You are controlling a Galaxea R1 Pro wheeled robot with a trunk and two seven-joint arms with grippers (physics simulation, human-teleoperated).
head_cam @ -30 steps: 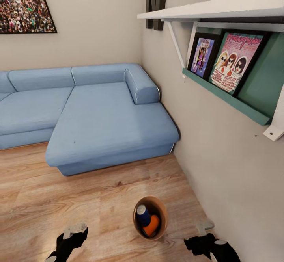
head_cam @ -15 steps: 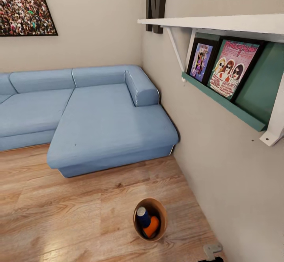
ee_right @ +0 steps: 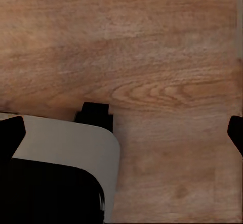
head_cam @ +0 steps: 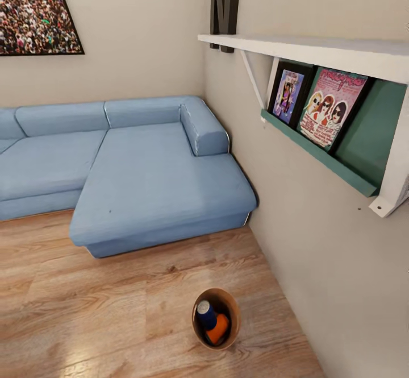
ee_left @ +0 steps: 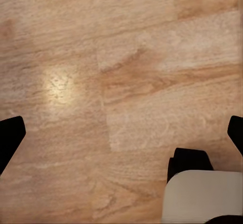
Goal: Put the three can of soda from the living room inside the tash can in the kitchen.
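From the head camera I saw the trash can (head_cam: pixel 216 318) standing on the wood floor (head_cam: pixel 102 310) near the right wall, in front of the blue sofa's (head_cam: pixel 142 173) chaise corner. Inside leaned a dark blue soda can (head_cam: pixel 205 314) and an orange soda can (head_cam: pixel 218 328), partly hidden by the rim. Left end effector (ee_left: pixel 121 135) and right end effector (ee_right: pixel 124 130) hung spread wide over bare floorboards, holding nothing. A white shelf (head_cam: pixel 318 48) jutted overhead.
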